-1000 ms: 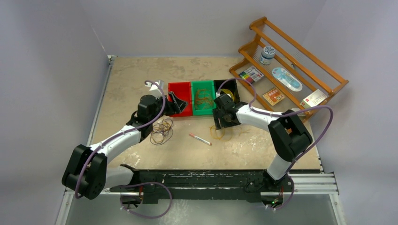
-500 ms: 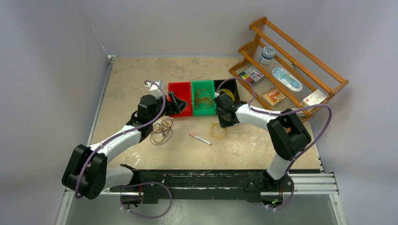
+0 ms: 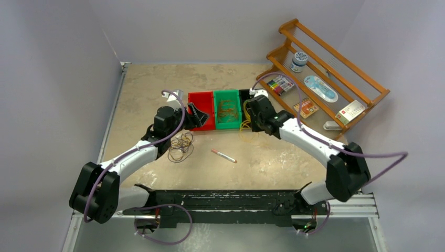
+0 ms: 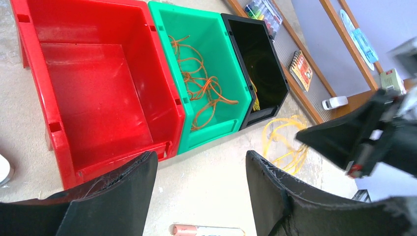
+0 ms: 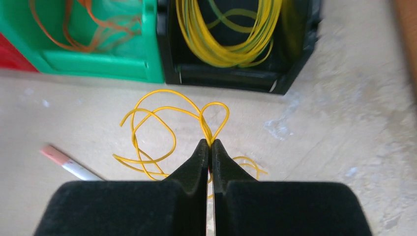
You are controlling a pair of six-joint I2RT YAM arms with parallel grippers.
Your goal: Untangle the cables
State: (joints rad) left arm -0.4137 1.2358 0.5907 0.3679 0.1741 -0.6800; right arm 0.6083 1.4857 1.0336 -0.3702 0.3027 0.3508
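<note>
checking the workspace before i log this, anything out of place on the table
A marker lies loose on the table in front of the green bin, near the cables; a tangle of cables lies loose there too. Nothing looks spilled or damaged.

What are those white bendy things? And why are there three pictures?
They are robot arms, left and right, bolted to a table, each ending in a two-finger pincher. One picture looks down from above; the other two come from little cameras on the wrists. The left gripper is open and holds nothing. The right gripper is shut, pinching a yellow cable near the black bin. The green bin holds orange cables, the red bin is empty. A cable tangle and a pen lie on the table.
</note>
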